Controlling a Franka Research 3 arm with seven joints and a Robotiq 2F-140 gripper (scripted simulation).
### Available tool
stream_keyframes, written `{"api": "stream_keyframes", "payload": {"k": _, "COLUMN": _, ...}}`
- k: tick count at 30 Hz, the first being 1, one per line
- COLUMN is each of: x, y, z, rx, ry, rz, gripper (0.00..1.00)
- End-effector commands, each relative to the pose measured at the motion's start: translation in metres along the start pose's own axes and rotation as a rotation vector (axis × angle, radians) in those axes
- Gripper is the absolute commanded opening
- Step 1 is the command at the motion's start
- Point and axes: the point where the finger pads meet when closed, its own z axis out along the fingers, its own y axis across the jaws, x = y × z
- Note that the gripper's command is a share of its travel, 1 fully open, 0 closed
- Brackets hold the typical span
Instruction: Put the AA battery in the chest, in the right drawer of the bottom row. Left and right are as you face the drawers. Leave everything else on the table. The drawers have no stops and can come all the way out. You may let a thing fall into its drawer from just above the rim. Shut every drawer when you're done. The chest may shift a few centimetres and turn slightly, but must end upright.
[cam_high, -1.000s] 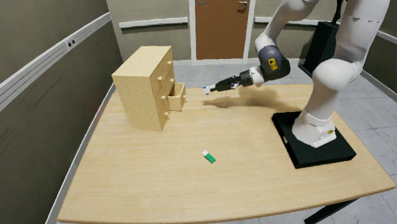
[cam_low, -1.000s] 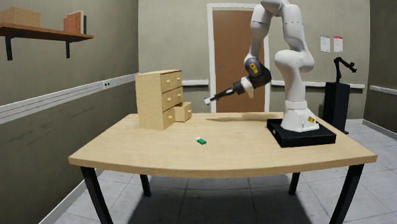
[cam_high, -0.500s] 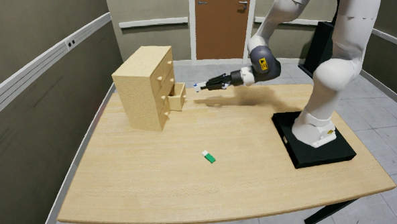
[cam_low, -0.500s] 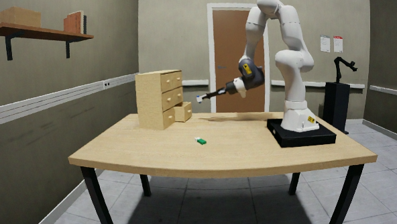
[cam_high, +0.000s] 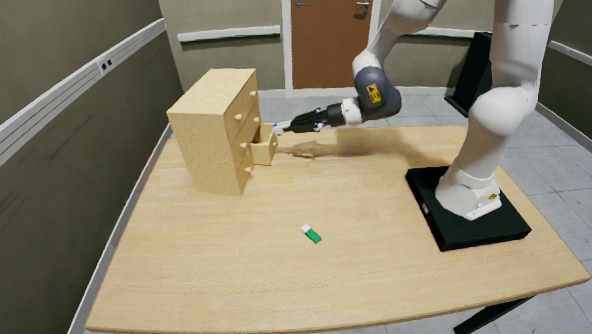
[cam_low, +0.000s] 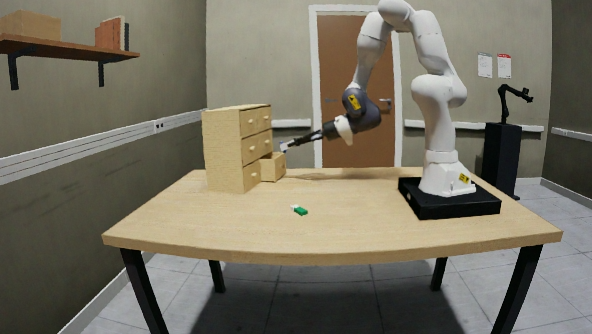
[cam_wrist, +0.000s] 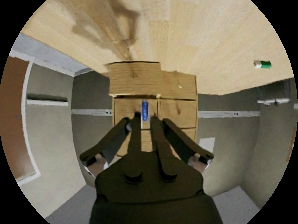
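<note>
Lying nearest of the loose things, a green-and-white stick (cam_high: 311, 233) (cam_low: 299, 210) (cam_wrist: 262, 64) rests on the table (cam_high: 350, 280) (cam_low: 325, 235) (cam_wrist: 210, 45), apart from the chest (cam_high: 205, 145) (cam_low: 222, 150) (cam_wrist: 177, 112) at left, and is to be left there. Farther off, the gripper (cam_high: 286, 127) (cam_low: 290, 144) (cam_wrist: 144, 109) reaches in from the right, its fingers pinching the blue-and-white AA battery (cam_high: 275, 125) (cam_low: 284, 146) (cam_wrist: 145, 111), which projects beyond the tips. The battery is in the air by the front of the open bottom drawer (cam_high: 262, 155) (cam_low: 272, 170) (cam_wrist: 134, 79), the far one of its row and thus the right one when faced.

Handling (judged): light for this arm, stiff and not fragile; its smooth, round casing could roll or slip under an uneven pinch. Best hold: across the sides, near one end, leaving the other free to enter the drawer first. Release should wait until the whole battery is inside the rim.

Count: one battery, one stick, one chest, one gripper; six drawers in three rows of two, one open and five shut.
</note>
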Motion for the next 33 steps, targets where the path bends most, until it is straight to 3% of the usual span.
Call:
{"api": "stream_keyframes", "payload": {"k": 1, "x": 0.001, "y": -0.001, "z": 0.010, "rx": 0.005, "ry": 0.013, "rz": -0.018, "gripper": 0.15}}
{"api": "stream_keyframes", "payload": {"k": 13, "x": -0.011, "y": -0.001, "z": 0.043, "rx": 0.005, "ry": 0.013, "rz": -0.018, "gripper": 0.15}}
{"api": "stream_keyframes", "payload": {"k": 33, "x": -0.016, "y": -0.001, "z": 0.057, "rx": 0.005, "ry": 0.013, "rz": -0.018, "gripper": 0.15}}
